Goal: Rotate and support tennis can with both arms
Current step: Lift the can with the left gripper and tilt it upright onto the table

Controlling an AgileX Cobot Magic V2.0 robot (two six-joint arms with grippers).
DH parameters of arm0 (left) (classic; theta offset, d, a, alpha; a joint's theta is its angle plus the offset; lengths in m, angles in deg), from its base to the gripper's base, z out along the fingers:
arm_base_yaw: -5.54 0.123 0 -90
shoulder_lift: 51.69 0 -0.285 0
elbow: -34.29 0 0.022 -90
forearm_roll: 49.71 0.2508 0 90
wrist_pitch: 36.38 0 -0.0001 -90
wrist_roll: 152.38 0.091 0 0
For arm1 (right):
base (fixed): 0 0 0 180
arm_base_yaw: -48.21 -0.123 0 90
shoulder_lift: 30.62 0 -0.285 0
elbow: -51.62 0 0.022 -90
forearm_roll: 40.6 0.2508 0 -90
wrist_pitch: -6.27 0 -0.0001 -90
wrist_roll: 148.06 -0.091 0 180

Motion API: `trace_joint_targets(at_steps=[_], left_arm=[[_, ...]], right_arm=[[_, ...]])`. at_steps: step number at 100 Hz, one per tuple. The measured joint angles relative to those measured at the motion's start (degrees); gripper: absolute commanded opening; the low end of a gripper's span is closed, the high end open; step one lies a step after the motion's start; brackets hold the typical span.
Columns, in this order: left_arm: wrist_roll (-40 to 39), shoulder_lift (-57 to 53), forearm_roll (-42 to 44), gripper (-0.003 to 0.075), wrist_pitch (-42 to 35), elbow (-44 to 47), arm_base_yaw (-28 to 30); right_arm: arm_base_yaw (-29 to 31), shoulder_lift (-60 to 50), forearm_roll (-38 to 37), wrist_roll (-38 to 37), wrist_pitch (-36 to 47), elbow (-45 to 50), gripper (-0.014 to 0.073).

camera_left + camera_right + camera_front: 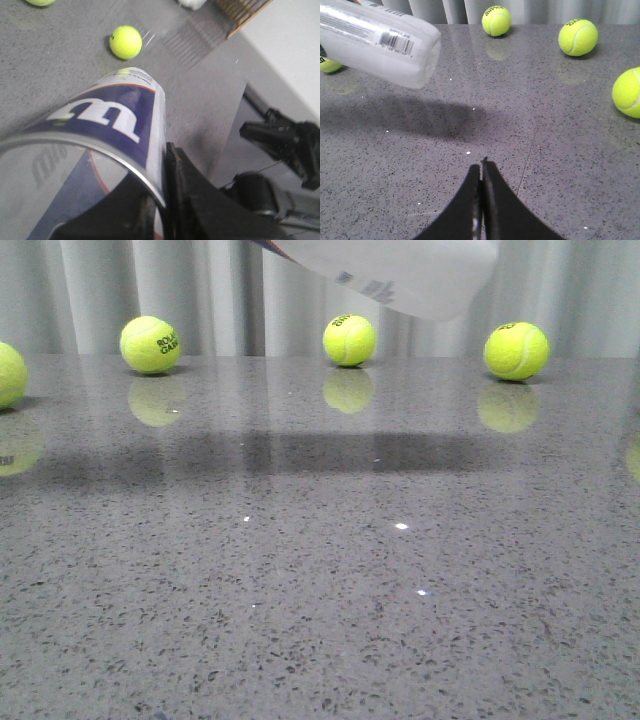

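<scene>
The tennis can [400, 270] hangs tilted in the air above the table's far side, and only its white lower end with the barcode shows at the top of the front view. In the left wrist view its navy Wilson label [100, 115] shows at the lower left. My left gripper [162, 170] is shut on the can's wall at the metal rim, one finger on each side. My right gripper [481, 167] is shut and empty, low over the table. The can's white end [375, 42] floats ahead of it and off to one side, apart from it.
Loose tennis balls lie along the back of the grey speckled table [320, 570]: one at the far left edge [8, 373], then three more [150, 344], [349, 340], [516, 350]. Another ball [627, 92] lies near the right gripper. Pleated curtains hang behind. The can's shadow [300, 452] falls across the table.
</scene>
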Motion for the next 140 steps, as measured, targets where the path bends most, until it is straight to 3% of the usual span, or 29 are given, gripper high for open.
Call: trace_joint_targets(at_steps=[34,70,88,119,128,140], left_arm=[[-18.1,-1.4,27.9,-0.0021,1.7,-14.3,-4.3],[-30.3,-1.3,52.2,-0.0021,2.8,-17.4,-19.6],[-31.3,0.8,56.3,-0.0021,3.0,-17.4,-23.9],[-31.4,3.7,56.7,-0.0010,3.0,-17.8,-24.3],[-31.4,3.8,56.7,0.0049,3.0,-18.2,-24.3],[-31.4,3.8,56.7,0.0197,3.0,-18.2,-24.3]], right_arm=[[0.0,0.0,0.0,0.0,0.0,0.0,-0.0057],[0.0,0.0,0.0,0.0,0.0,0.0,-0.0057],[0.0,0.0,0.0,0.0,0.0,0.0,-0.0057],[0.0,0.0,0.0,0.0,0.0,0.0,-0.0057],[0.0,0.0,0.0,0.0,0.0,0.0,-0.0057],[0.0,0.0,0.0,0.0,0.0,0.0,-0.0057]])
